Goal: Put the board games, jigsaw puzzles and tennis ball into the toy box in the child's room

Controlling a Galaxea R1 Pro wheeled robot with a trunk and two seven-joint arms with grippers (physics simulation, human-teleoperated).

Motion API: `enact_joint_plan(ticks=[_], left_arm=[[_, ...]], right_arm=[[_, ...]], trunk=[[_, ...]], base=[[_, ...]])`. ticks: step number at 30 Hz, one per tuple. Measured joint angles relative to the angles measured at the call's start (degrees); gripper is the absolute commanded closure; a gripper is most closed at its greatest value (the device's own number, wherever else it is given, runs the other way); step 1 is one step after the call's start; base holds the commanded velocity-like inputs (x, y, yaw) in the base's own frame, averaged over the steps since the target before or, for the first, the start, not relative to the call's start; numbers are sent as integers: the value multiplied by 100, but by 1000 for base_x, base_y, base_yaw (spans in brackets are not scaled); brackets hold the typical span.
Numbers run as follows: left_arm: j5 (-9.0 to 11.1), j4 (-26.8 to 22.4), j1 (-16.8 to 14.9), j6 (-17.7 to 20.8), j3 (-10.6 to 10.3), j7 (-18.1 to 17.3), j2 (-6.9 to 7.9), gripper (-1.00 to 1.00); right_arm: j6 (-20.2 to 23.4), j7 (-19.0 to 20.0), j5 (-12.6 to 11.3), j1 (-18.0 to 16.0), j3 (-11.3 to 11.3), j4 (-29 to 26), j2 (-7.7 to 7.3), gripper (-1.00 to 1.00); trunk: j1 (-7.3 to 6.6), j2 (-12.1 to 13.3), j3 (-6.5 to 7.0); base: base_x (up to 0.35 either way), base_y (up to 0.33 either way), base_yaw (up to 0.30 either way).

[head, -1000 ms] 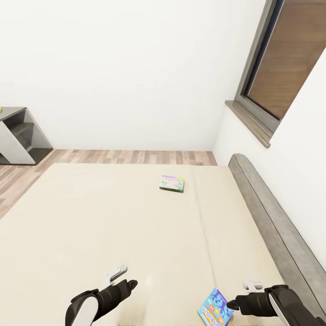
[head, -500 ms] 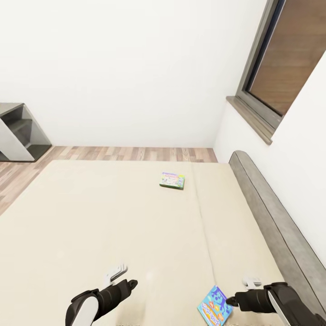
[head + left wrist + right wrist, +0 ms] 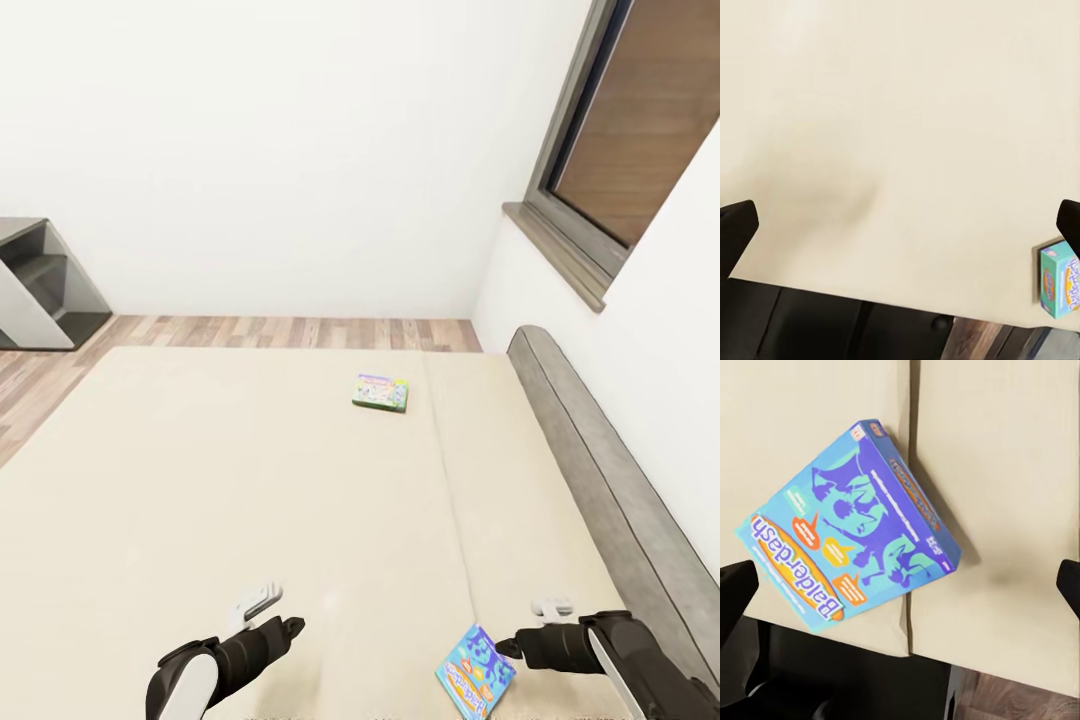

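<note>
Two board games lie on the beige bed (image 3: 200, 480). The blue one (image 3: 475, 673) rests near the bed's front edge on a mattress seam. My right gripper (image 3: 510, 645) hovers beside it, open. In the right wrist view the blue board game (image 3: 847, 555) lies flat between the widely spread fingertips (image 3: 735, 589), and I cannot tell whether they touch it. The green-edged board game (image 3: 380, 392) lies farther away, near the bed's far edge. My left gripper (image 3: 290, 628) is open over bare mattress (image 3: 900, 150), and the blue game's edge (image 3: 1057, 279) appears off to one side.
A grey upholstered headboard (image 3: 600, 470) runs along the bed's right side under a window sill (image 3: 555, 255). Wood-plank floor (image 3: 300, 332) lies beyond the bed, with a grey stepped piece of furniture (image 3: 40, 285) at the far left. White walls close the corner.
The whole view has drifted a little, so the camera moved. My right gripper has edged slightly forward beside the blue board game. Both games lie where they were.
</note>
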Motion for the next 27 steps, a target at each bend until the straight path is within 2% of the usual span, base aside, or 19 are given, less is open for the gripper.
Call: enact_joint_plan(ticks=[11, 19, 27], left_arm=[[0, 0, -4, 0, 0, 0, 4, -100], [0, 0, -9, 0, 0, 0, 0, -100], [0, 0, -10, 0, 0, 0, -1, -100]], right_arm=[[-311, 107, -32, -42, -3, 2, -77, -100], [-431, 684, -27, -54, -7, 2, -169, -100], [-579, 929, -25, -55, -7, 7, -239, -100]], trunk=[[0, 0, -102], [0, 0, -177], [0, 0, -251]], base=[[0, 0, 0], [0, 0, 0], [0, 0, 0]])
